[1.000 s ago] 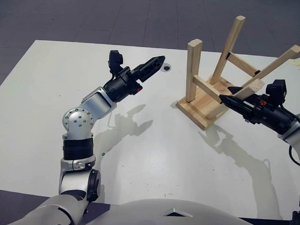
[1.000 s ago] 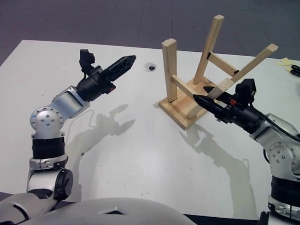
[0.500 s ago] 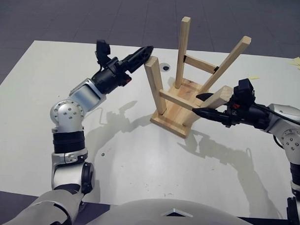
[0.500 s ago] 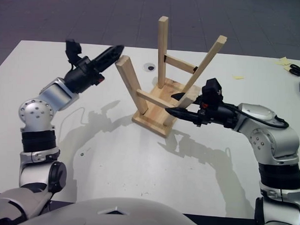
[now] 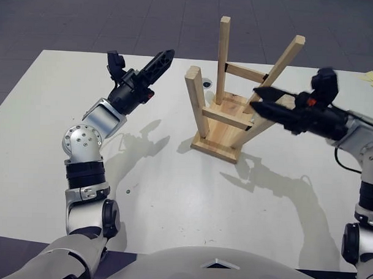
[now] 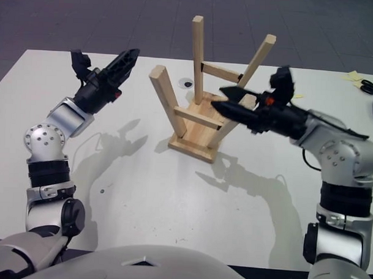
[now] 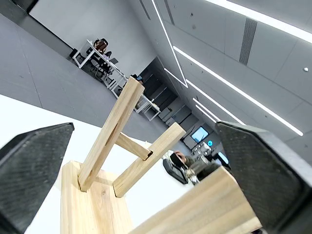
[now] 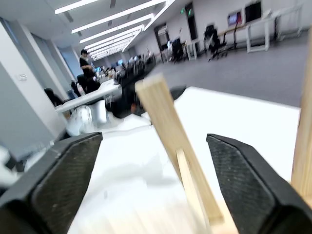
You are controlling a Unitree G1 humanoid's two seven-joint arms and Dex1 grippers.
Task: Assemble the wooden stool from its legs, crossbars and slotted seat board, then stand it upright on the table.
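Presently: one wooden stool (image 5: 227, 116), assembled and inverted, with its seat board (image 5: 218, 147) down on the white surface (image 5: 172, 194) toward the middle of the far edge and its four legs pointing up. Left tool (image 5: 167, 55): fingers wide apart, raised just beside the nearest leg (image 5: 197, 102), not touching. Right tool (image 5: 254, 98): fingers spread wide, close by the legs on the stool's right-edge side; contact cannot be told.
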